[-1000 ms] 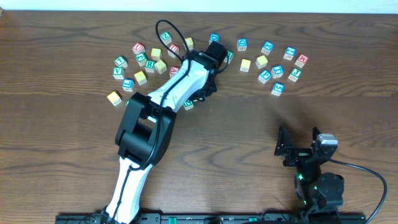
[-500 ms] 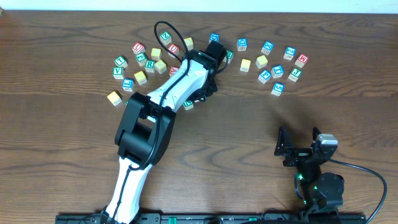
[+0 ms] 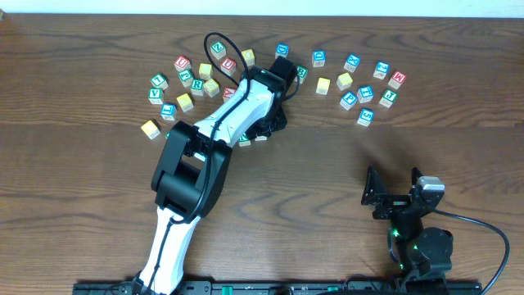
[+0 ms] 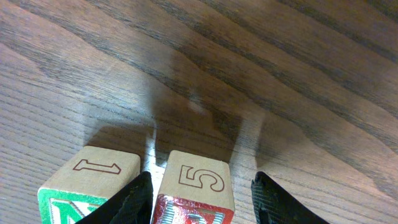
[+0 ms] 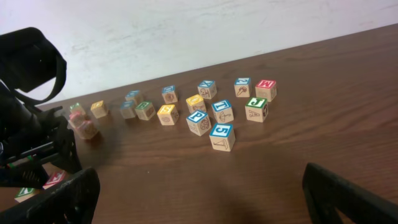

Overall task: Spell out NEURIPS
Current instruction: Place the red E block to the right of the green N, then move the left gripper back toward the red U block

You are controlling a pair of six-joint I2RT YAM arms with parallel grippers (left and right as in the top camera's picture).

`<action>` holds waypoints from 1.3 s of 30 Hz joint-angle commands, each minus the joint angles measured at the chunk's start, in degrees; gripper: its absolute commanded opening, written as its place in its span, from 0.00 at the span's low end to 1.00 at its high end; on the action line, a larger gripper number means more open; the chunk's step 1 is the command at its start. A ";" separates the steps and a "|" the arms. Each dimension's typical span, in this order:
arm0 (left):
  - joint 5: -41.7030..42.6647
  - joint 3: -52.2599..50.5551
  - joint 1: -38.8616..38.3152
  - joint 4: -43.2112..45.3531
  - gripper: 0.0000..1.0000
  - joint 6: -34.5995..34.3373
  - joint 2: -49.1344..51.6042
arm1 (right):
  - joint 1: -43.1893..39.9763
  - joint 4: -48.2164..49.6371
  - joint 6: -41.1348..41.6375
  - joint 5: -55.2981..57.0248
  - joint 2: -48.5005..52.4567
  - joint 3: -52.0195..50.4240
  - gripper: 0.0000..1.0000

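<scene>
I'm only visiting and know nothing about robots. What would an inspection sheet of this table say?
Surface: brown wooden table.
Job's things: green block and red block side by side, slightly apart.
Clutter: loose blocks scattered along the far side.
Grippers: left fingers straddle the red block, not clamped; right fingers wide open, empty.
Cables: black cable loops above the left arm; second cable trails from the right arm.
Surroundings: white wall beyond the table.

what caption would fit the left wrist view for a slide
Left gripper open around a red-edged cube marked 5, beside a green-edged cube marked 1
</scene>
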 commanded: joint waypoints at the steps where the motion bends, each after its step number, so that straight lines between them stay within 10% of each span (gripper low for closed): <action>1: -0.17 0.70 -0.07 -0.35 0.50 0.50 -0.33 | -0.55 -0.15 -0.24 0.24 -0.07 -0.07 0.99; 12: -9.38 3.19 0.07 -0.70 0.51 8.66 -10.43 | -0.55 -0.15 -0.24 0.24 -0.07 -0.07 0.99; 18: -9.35 3.19 0.15 0.61 0.83 27.56 -17.22 | -0.55 -0.15 -0.24 0.24 -0.07 -0.07 0.99; 25: -2.91 4.59 6.21 6.49 0.83 43.25 -21.03 | -0.55 -0.15 -0.24 0.24 -0.07 -0.07 0.99; 39: 8.79 9.22 21.11 14.43 0.82 51.45 -17.86 | -0.55 -0.15 -0.24 0.24 -0.07 -0.07 0.99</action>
